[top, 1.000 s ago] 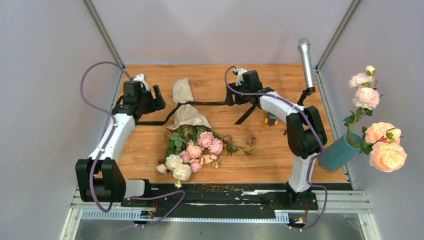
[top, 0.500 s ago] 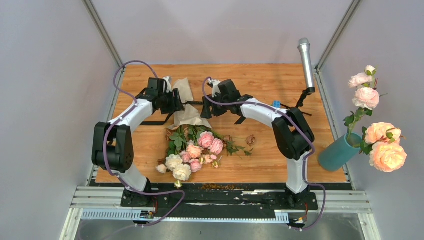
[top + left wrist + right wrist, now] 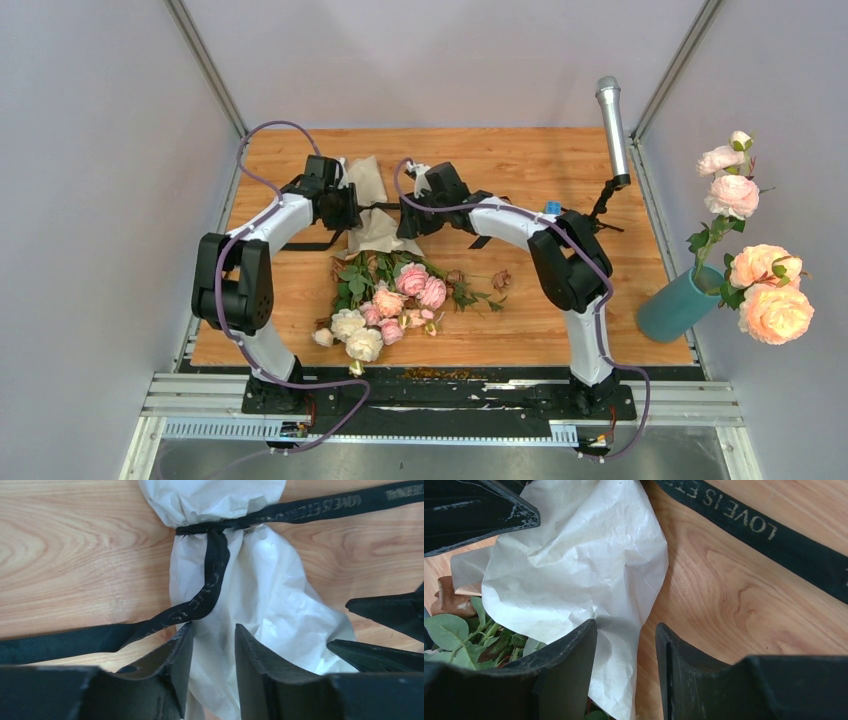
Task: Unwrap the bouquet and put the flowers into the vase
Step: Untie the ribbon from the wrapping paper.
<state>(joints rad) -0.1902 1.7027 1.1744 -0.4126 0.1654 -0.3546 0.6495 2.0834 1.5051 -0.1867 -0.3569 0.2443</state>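
Centrally on the wood-grain desk (image 3: 560,300), the bouquet (image 3: 385,270) is laid flat, its stem end wrapped in pale, crumpled paper (image 3: 260,595) that is cinched into a narrow waist by a flat black woven ribbon (image 3: 212,580). The ribbon is knotted at the waist, and white lettering is printed along its length. From the open end of the wrap, the flowers (image 3: 400,295) are fanned toward the near edge: small, rounded pink and cream roses among matte green leaves (image 3: 454,630).

The left pincer (image 3: 214,630) is set at the wrap just below the knot. Its black ridged fingers are held apart, and the gap is filled by a fold of paper; whether the paper is pressed cannot be told. The right pincer (image 3: 626,627) is placed at the wrap's other side, its fingers also apart, with a creased paper edge and bare wood seen between them.

The vase (image 3: 678,303), a smooth teal cylinder, is seen tilted at the desk's right edge, well apart from the bouquet, with large peach roses (image 3: 770,300) in it.
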